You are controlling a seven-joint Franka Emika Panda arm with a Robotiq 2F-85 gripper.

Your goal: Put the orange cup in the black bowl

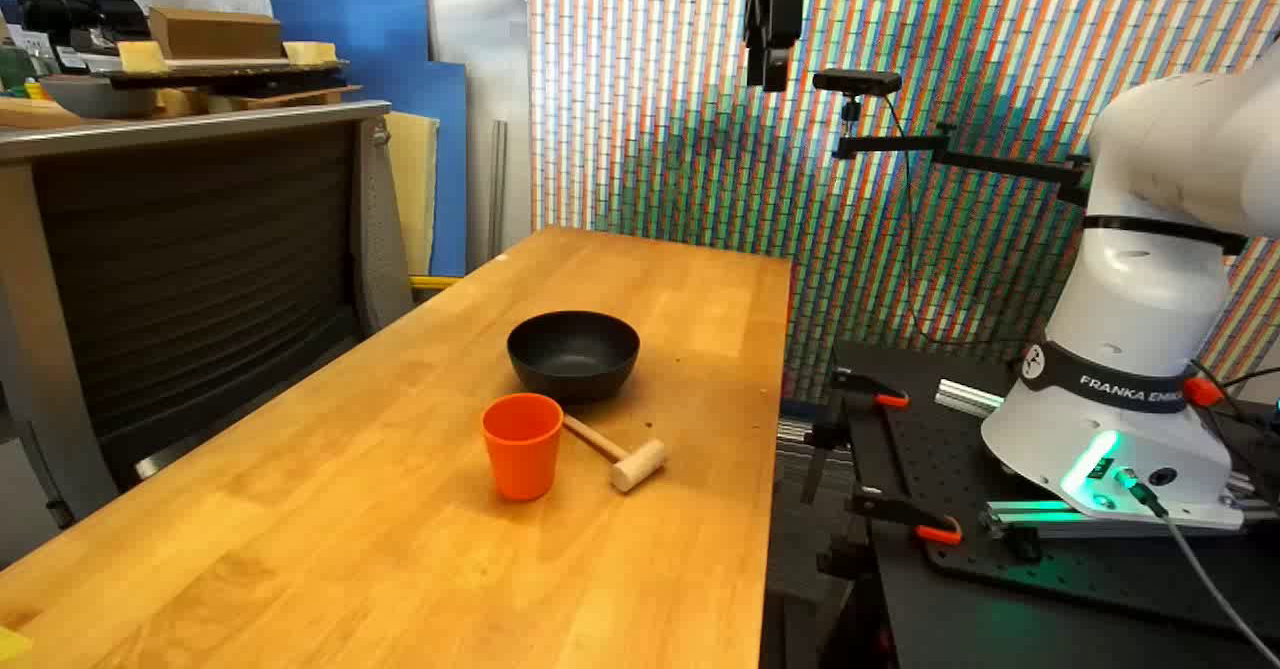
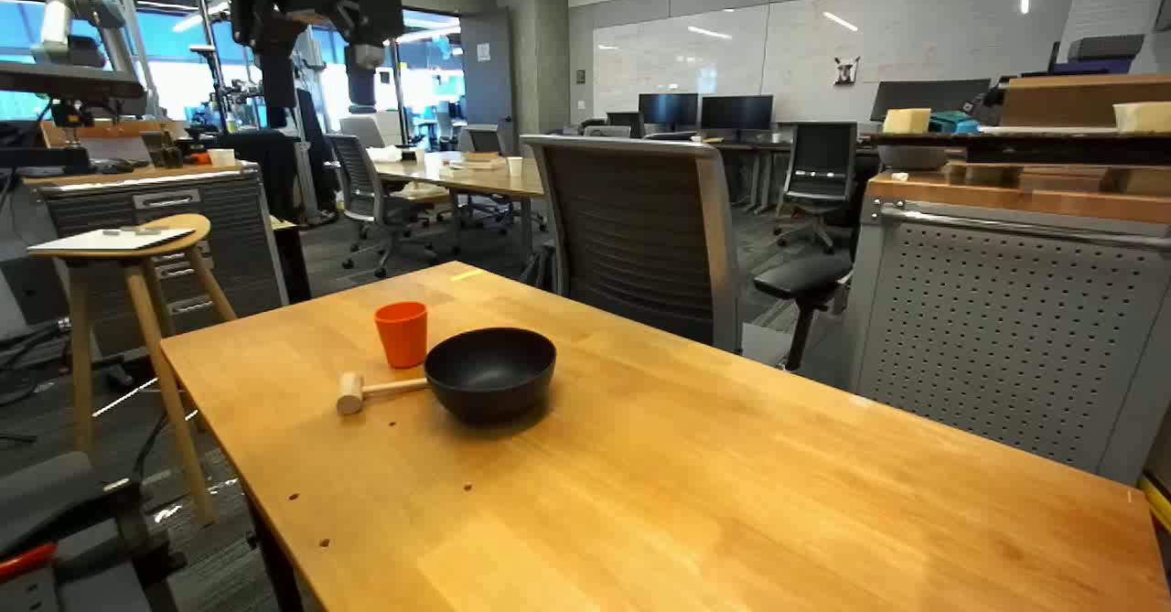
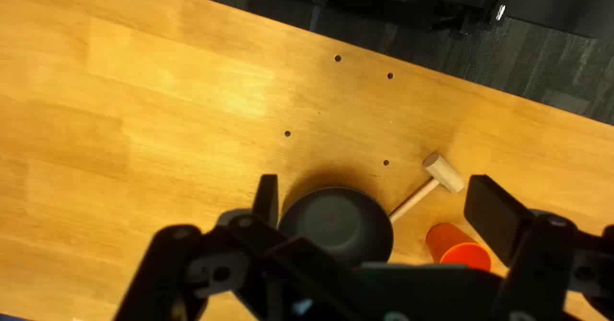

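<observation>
The orange cup [image 1: 523,447] stands upright on the wooden table beside the black bowl [image 1: 572,354]. Both also show in an exterior view, with the cup [image 2: 402,334] behind and left of the bowl [image 2: 490,376]. In the wrist view the bowl [image 3: 336,220] and the cup [image 3: 458,249] lie far below the jaws, partly hidden by the gripper body. My gripper [image 3: 374,177] is open with nothing between its fingers. It hangs high above the table in both exterior views [image 1: 768,79] [image 2: 320,109]. The bowl's visible inside holds nothing.
A small wooden mallet [image 1: 638,464] lies between the cup and the bowl, its handle reaching to the bowl's side. The wooden table [image 1: 400,569] has an edge facing the robot base. A chair [image 2: 640,246] stands along the table's far side.
</observation>
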